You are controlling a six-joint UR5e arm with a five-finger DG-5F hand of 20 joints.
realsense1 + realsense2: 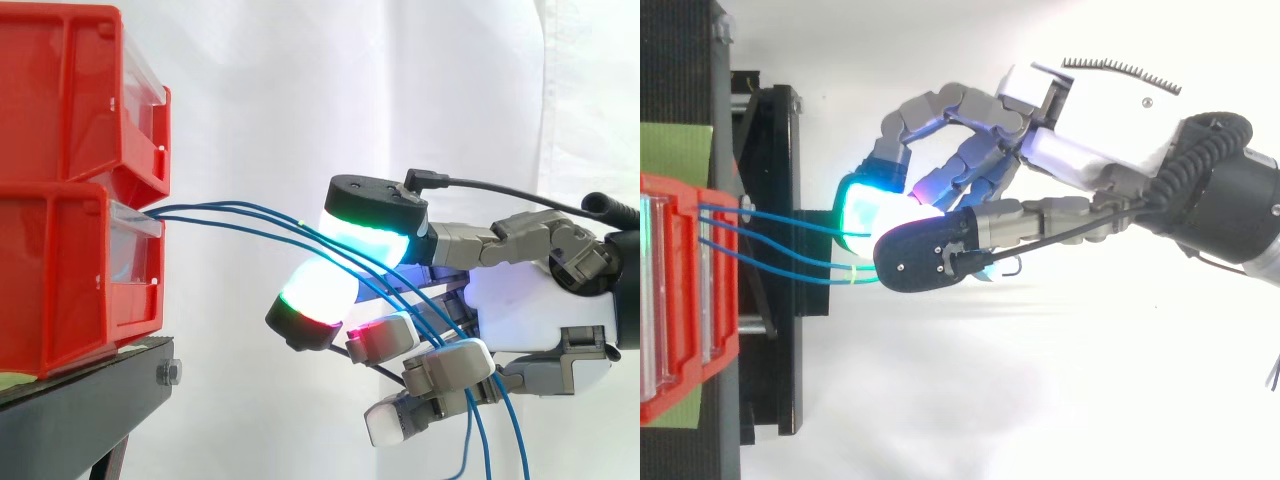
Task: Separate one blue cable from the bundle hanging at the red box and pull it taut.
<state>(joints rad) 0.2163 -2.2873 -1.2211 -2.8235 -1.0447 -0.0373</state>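
Three thin blue cables (pixel 232 216) come out between the two stacked red bins (pixel 62 280) and slope down to the right into my hand (pixel 530 312). The hand sits right of the bins with its fingers curled. The cables run between an upper pad glowing green and cyan (pixel 365 238) and a lower white pad (pixel 318 292), then pass through the lower fingers. Their loose ends hang below the hand (pixel 482 440). From above, the cables (pixel 780 228) leave the red bin (pixel 680 300) and vanish under the glowing pads of the hand (pixel 1080 150). I cannot tell whether one cable is apart from the others.
The bins stand on a black stand (pixel 80 405) whose frame reaches towards the hand in the top view (pixel 770 300). A green sheet (pixel 675 145) lies by the bin. A white curtain hangs behind everything.
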